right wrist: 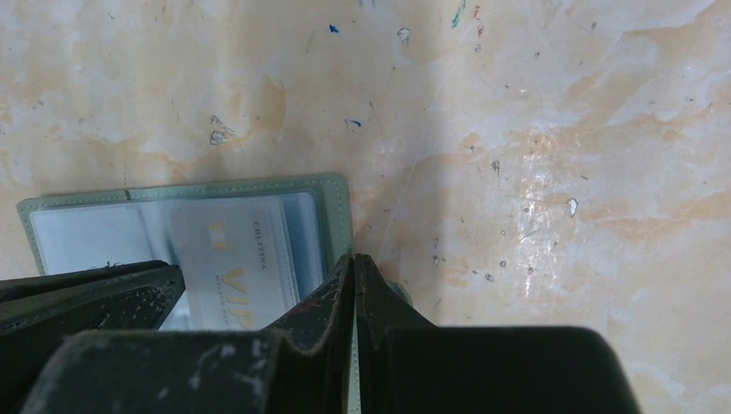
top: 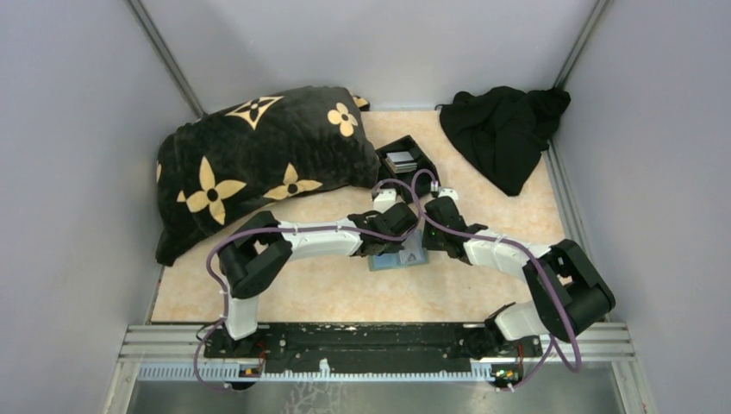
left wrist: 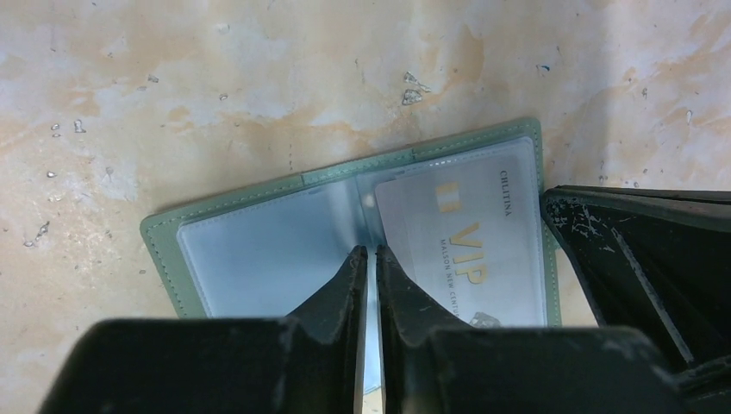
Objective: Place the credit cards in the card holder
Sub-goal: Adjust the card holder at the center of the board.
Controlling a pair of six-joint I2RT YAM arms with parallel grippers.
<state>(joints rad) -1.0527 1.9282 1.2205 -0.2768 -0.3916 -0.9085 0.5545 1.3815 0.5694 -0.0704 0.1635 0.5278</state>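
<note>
As you read from left to right, enter: left gripper [left wrist: 368, 252], jaws drawn almost together with a thin slit between, tips over the centre fold of the card holder [left wrist: 250, 259]; whether they pinch a leaf you cannot tell. The card holder lies open and flat, its long axis running from arm to arm. One credit card [left wrist: 465, 241] sits in the pocket just right of those tips. Last, right gripper [right wrist: 354, 257], clenched, tips at the holder's right edge.

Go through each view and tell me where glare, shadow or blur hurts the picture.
Top external: soft, even light, but the black cloth is a nearly detailless dark mass. Left wrist: the card holder and the print on the credit card are sharp; the left gripper close up is soft. Right wrist: a glare patch on the table; the right gripper is blurred.
</note>
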